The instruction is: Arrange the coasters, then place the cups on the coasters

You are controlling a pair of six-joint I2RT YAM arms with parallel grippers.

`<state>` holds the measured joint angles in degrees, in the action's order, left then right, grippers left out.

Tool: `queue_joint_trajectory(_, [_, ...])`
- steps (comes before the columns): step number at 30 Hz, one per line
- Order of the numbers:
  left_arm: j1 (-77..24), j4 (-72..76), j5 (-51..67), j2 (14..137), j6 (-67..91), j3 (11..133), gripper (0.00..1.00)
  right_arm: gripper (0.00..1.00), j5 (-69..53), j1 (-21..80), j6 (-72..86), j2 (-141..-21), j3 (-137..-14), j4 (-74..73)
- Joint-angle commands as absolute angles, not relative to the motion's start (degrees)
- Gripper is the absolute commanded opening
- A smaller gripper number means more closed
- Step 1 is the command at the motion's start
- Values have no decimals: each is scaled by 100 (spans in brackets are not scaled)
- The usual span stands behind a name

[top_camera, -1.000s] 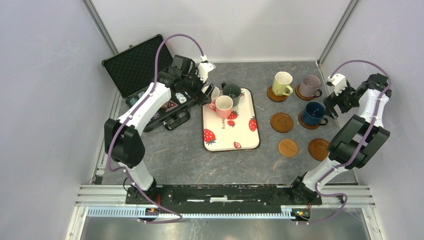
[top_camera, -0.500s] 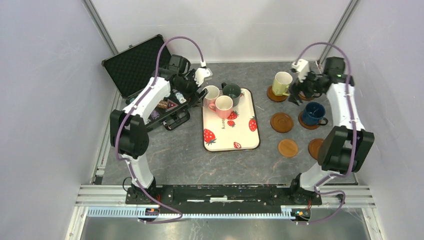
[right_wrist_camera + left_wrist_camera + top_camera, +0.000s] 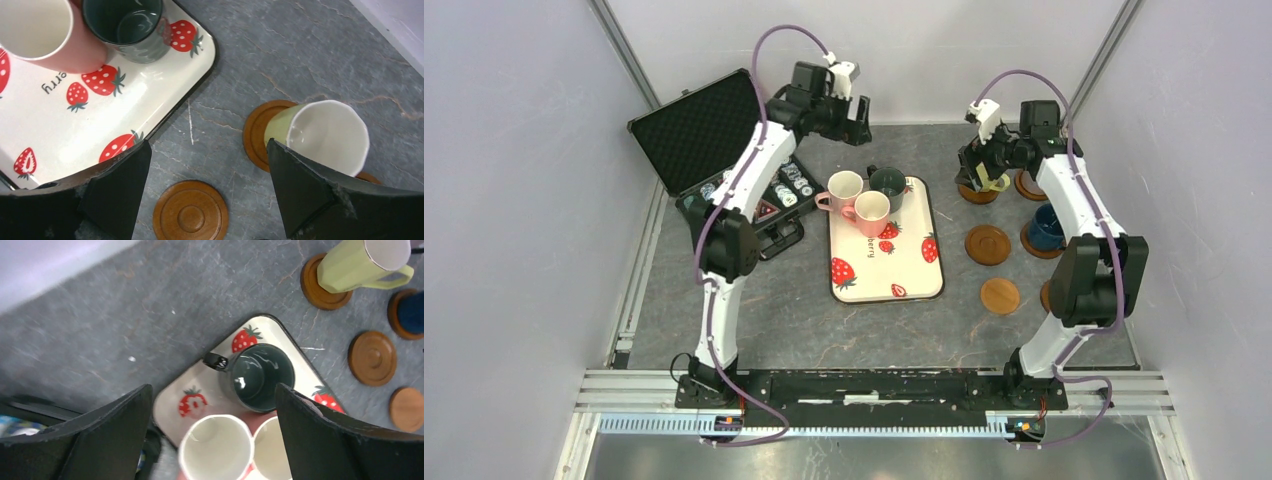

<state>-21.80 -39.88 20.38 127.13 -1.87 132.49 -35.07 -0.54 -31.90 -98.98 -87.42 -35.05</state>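
Coasters (image 3: pixel 987 245), round brown wooden discs with a raised rim and a small centre ring, lie on the right part of the surface (image 3: pixel 794 310). This is a grey slab veined like stone, closed in by pale lilac walls (image 3: pixel 514 200), with metal posts at the far corners and a metal rail (image 3: pixel 624 385) along the near edge. Two coasters lie bare just right of the tray (image 3: pixel 874 275), the farther one darker, the nearer one lighter. One carries the yellow-green mug (image 3: pixel 327 137), one the navy mug (image 3: pixel 1044 225), and two more show only as edges behind the right arm. The cream tray, printed with strawberries, sits mid-surface and holds two pink mugs (image 3: pixel 842 188) and the dark green mug (image 3: pixel 888 183) close together at its far end. An open black case (image 3: pixel 694 130) stands at far left. The left end effector (image 3: pixel 212 390) hangs above the tray's far end, jaws wide with nothing between them. The right end effector (image 3: pixel 207 145) hangs over the surface between tray and yellow-green mug, likewise spread and empty.
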Motion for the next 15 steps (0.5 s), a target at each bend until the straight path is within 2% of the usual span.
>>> queue_joint_trajectory(1, [-2678,-4111,917,12981,1546,13366,97,93,-3218,-156,-2864,-9686,-8935,-3179])
queue_joint_trajectory(15, [-2822,-3973,685,13796,2100,13488,93,93,-3073,-193,-2628,-9165,-8518,-3164])
